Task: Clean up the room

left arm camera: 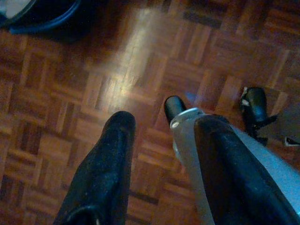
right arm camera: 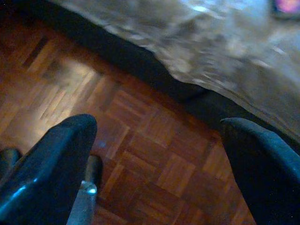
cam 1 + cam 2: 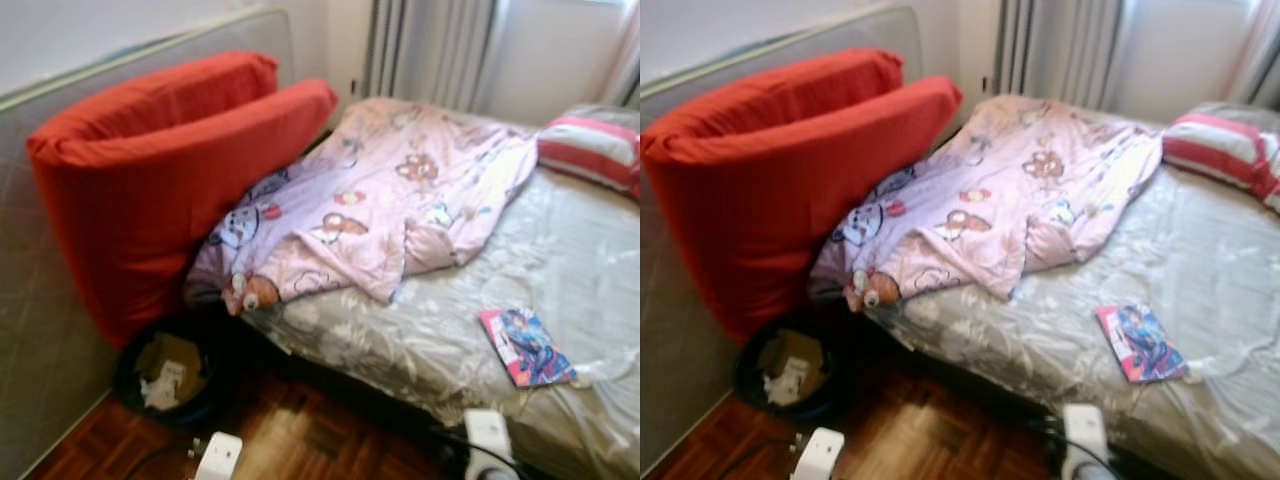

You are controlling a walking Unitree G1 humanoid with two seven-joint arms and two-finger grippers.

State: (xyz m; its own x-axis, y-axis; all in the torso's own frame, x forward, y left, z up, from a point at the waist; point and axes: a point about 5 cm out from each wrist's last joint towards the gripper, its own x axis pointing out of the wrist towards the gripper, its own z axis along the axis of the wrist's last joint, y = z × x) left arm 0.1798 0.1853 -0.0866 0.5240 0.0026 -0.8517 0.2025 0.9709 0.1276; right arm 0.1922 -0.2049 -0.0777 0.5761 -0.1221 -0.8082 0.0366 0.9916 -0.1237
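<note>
A crumpled pink cartoon-print blanket point(image 3: 390, 200) lies across the upper middle of the frame on the bed's grey patterned sheet point(image 3: 420, 340), with a small colourful book point(image 3: 525, 347) at lower right. A big red cushion point(image 3: 160, 170) leans at upper left above a dark round bin of paper scraps point(image 3: 165, 378). Both hands hang over the parquet floor point(image 1: 56, 108): left hand point(image 1: 159, 136) and right hand point(image 2: 159, 126), each with fingers apart and empty.

- a bedroom in a home: a bed point(image 3: 560, 300) with a grey sheet and a rumpled pink cartoon blanket point(image 3: 400, 200)
- striped pillow point(image 3: 592, 148), curtains point(image 3: 430, 50) behind
- parquet floor point(image 3: 300, 440), small waste bin point(image 3: 165, 378) beside the bed
</note>
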